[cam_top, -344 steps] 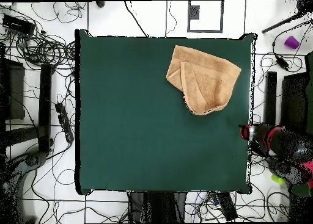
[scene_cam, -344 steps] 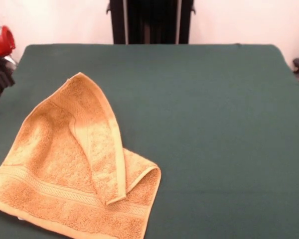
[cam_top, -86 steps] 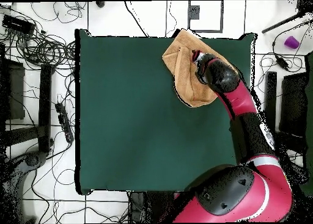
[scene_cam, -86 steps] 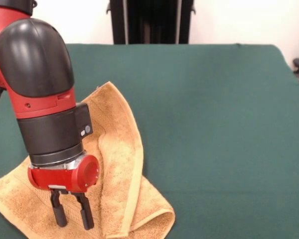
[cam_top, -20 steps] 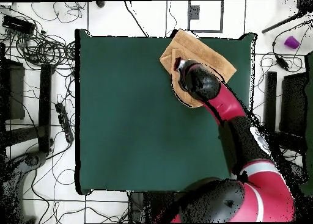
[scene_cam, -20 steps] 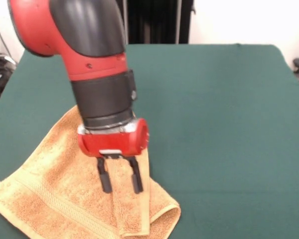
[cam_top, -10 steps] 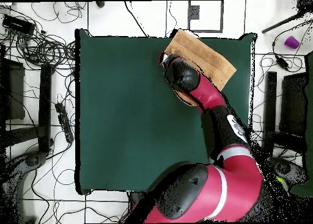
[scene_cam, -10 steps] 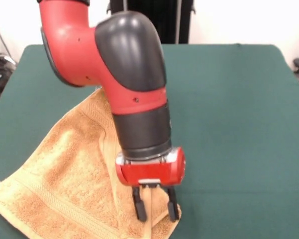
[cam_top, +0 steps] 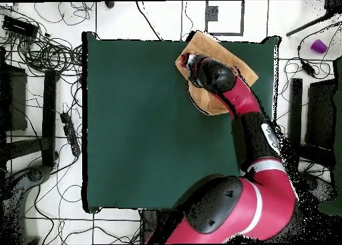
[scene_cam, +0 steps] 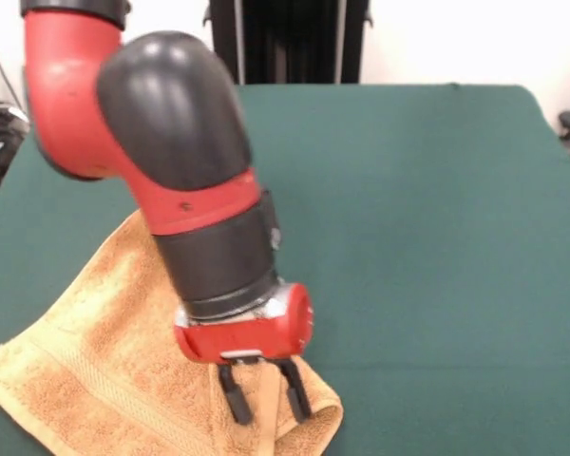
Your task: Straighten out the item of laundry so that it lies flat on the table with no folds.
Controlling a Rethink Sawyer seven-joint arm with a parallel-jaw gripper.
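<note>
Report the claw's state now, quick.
Claw: open, fingers spread over the towel, holding nothing.

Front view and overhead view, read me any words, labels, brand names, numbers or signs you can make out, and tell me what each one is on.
None can be read in either view.
The towel: no lettering or tag shows.
The table: plain green cloth, unmarked.
The claw and the red arm above it: no readable print.
A light patch on the arm in the overhead view: too blurred to read.
</note>
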